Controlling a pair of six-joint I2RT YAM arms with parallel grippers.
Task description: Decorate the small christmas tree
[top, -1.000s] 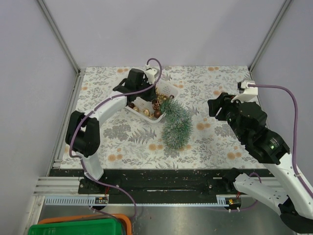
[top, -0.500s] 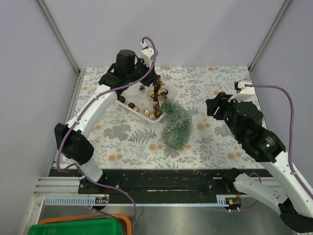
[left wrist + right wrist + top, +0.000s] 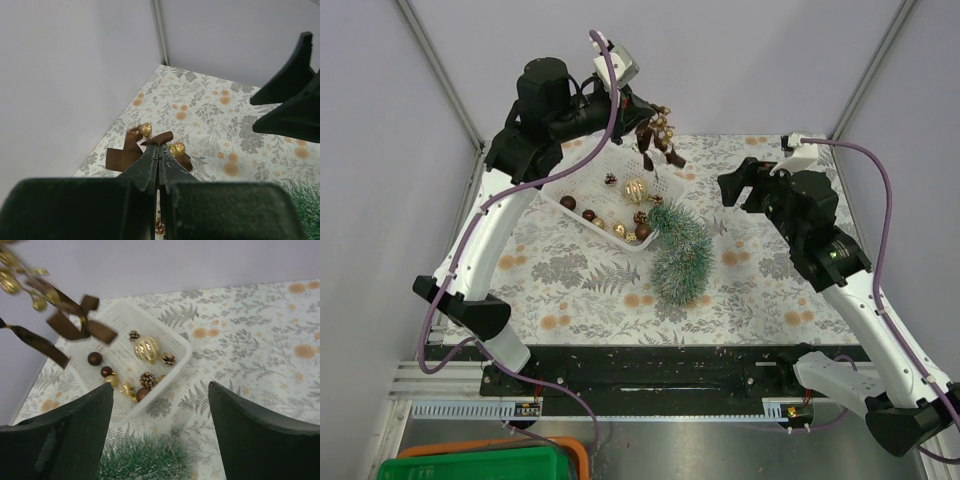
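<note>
The small christmas tree [image 3: 678, 252] lies on its side on the cloth, just in front of the white basket [image 3: 592, 186]. My left gripper [image 3: 636, 116] is raised high above the basket and is shut on a brown ribbon garland with gold beads [image 3: 660, 138], which hangs in the air. In the left wrist view the shut gripper [image 3: 159, 148] pinches the ribbon [image 3: 150, 146]. My right gripper [image 3: 732, 186] is open and empty, right of the basket. In the right wrist view the gripper [image 3: 160, 386] looks over the tree [image 3: 145, 460] and the basket [image 3: 186, 348]; the garland [image 3: 70, 320] hangs at upper left.
The basket holds several ornaments: a gold ball [image 3: 147, 348], pine cones [image 3: 148, 379] and brown balls [image 3: 95, 358]. Grey walls close the back and both sides. A green bin [image 3: 470, 468] stands below the table's near edge.
My left arm has lifted the ribbon garland up out of the basket and high above it. My right arm has moved back and a little left, toward the basket.
</note>
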